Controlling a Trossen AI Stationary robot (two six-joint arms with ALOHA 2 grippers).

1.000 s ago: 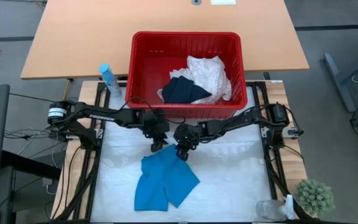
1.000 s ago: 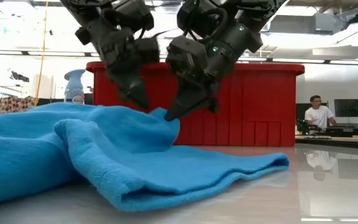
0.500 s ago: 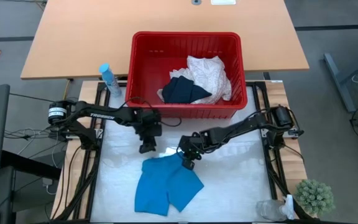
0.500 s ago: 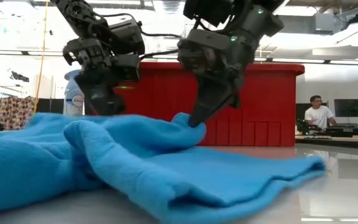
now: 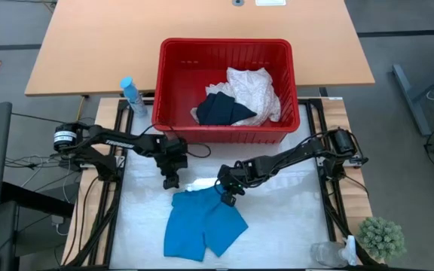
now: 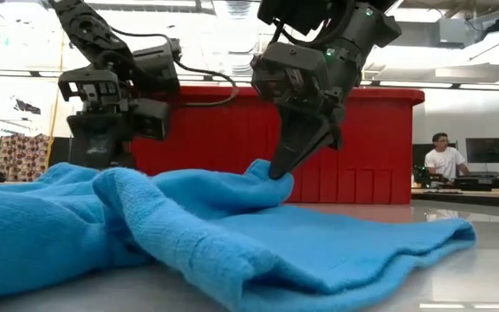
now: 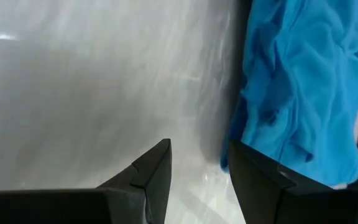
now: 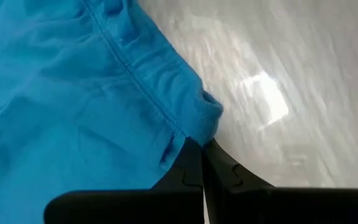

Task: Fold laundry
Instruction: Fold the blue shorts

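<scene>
The turquoise-blue garment (image 5: 202, 226) lies on the white table top, rumpled. My right gripper (image 5: 229, 199) is shut on its far right corner. My left gripper (image 5: 171, 183) stands open just off the garment's far left corner, over bare table; in the left wrist view the garment's edge (image 7: 247, 124) lies beside its fingers, which hold nothing. The cream-white lacy cloth (image 5: 256, 89) and the dark navy garment (image 5: 221, 111) rest in the red basket (image 5: 173, 83) at the far side. My right gripper pinches the garment's seamed hem at its corner (image 8: 188, 134) between its two shut fingers. The fingers come slanting down from the far right. That corner is raised into a small peak (image 6: 267, 173), while the remaining cloth lies slack on the table.
A bottle with a blue cap (image 5: 132, 96) stands left of the basket. A small potted plant (image 5: 381, 237) and a clear plastic object (image 5: 330, 253) sit at the near right corner. Bare table shows right of the garment (image 5: 285, 218).
My left gripper has gone toward the table's left edge and down, away from the garment's far edge, turning as it went; it stayed open. My right gripper has drawn its corner a little toward the near edge and the right, and the garment's far edge has spread wider.
</scene>
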